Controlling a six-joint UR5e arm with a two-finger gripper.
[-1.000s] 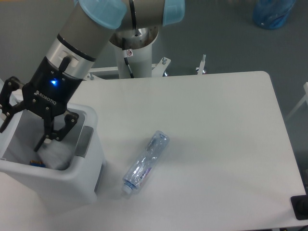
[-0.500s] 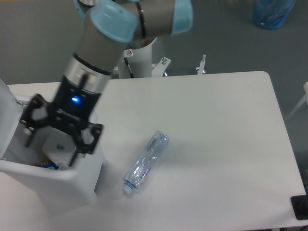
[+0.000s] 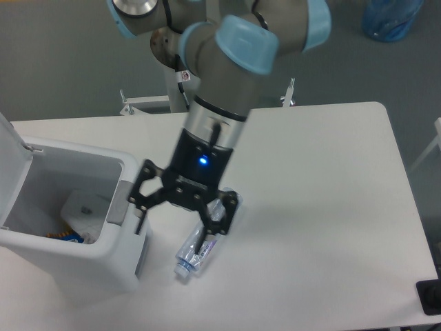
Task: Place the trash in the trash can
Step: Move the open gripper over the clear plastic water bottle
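A slim clear bottle [image 3: 195,249] with a purple-and-white label lies on the white table [image 3: 324,207], cap end toward the front left. My gripper [image 3: 172,231] hangs open above it, one finger over the bottle's upper half and the other toward the trash can; most of the bottle's top end is hidden behind the fingers. The boxy white trash can [image 3: 76,265] stands at the left with its lid [image 3: 12,162] tipped up. Inside lies a translucent white wrapper [image 3: 84,207] on other bits of trash.
The arm's white pedestal [image 3: 180,86] stands behind the table's far edge. A blue bag [image 3: 390,17] rests on the floor at the top right. A dark object [image 3: 431,298] sits at the table's front right corner.
The gripper has swung right from over the trash can's opening to above the bottle, still open. The wrapper now lies uncovered in the can. The bottle has not moved.
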